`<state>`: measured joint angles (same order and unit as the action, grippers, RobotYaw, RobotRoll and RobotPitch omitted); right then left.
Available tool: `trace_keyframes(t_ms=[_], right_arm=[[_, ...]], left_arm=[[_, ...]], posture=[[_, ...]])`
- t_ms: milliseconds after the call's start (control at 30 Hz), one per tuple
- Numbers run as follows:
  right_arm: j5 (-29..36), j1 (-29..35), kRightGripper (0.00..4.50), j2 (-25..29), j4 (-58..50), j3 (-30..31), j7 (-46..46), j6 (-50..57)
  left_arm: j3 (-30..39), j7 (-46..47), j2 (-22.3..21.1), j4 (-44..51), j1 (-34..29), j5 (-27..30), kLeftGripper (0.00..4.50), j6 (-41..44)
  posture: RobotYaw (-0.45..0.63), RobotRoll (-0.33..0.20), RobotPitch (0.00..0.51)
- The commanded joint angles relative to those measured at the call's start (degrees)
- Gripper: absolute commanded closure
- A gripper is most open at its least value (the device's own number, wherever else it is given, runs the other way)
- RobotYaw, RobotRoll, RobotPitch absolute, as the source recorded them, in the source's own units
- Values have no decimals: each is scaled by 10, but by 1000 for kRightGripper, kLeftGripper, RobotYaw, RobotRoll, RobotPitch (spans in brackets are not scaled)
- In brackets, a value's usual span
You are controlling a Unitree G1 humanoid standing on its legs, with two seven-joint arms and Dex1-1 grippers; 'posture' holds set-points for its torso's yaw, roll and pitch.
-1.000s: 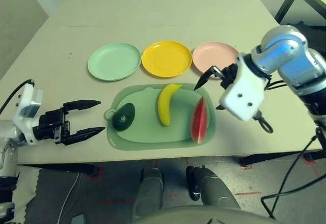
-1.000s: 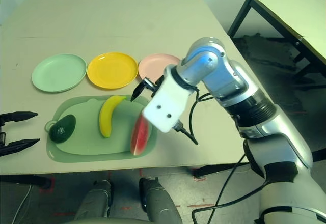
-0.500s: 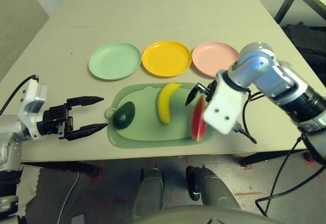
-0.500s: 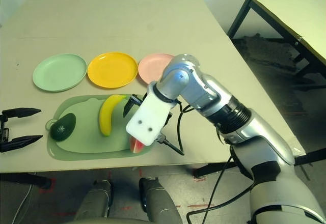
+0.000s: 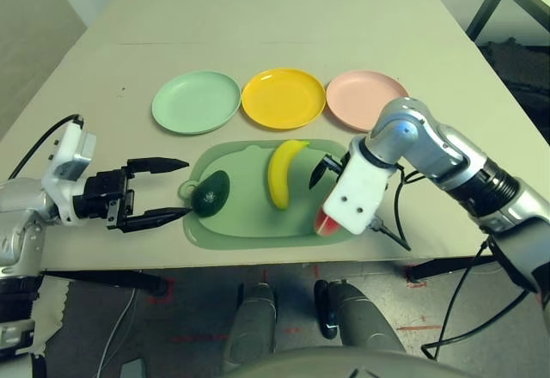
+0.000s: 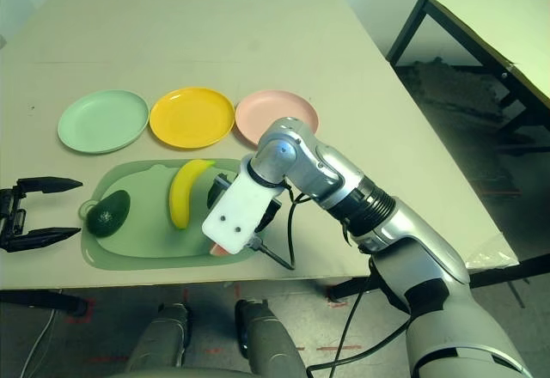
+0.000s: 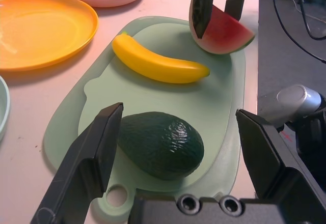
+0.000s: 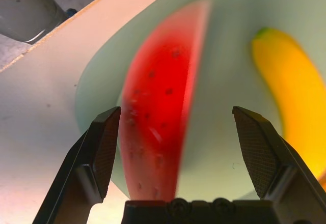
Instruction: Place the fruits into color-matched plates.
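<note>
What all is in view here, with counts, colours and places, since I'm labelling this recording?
avocado: one, dark green, on the mat's left end
banana: one, yellow, mid-mat
watermelon wedge: one, red, mat's right end
mat: one, pale green, near table edge
plates: three, beyond the mat: mint green, yellow, pink, left to right
table: one, pale, under everything
second table: one, pale top, far right
left gripper: black, open, by the avocado
right gripper: black, open, at the watermelon
</note>
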<state>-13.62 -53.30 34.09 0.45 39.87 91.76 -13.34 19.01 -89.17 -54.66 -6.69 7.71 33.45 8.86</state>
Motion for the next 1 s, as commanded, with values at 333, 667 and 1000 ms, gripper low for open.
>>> trace_keyframes(t_ms=[333,667,1000], right_arm=[[-41,16,73,9,-5,30,7,45],[-64,10,73,-9,2,22,6,108],[-60,7,695,-21,-14,21,7,154]], left_arm=[[0,17,-11,51,-2,11,0,33],[0,25,-13,64,-8,9,0,38],[-1,13,-15,31,3,-1,0,18]], posture=[[92,0,183],[86,0,182],[78,0,181]])
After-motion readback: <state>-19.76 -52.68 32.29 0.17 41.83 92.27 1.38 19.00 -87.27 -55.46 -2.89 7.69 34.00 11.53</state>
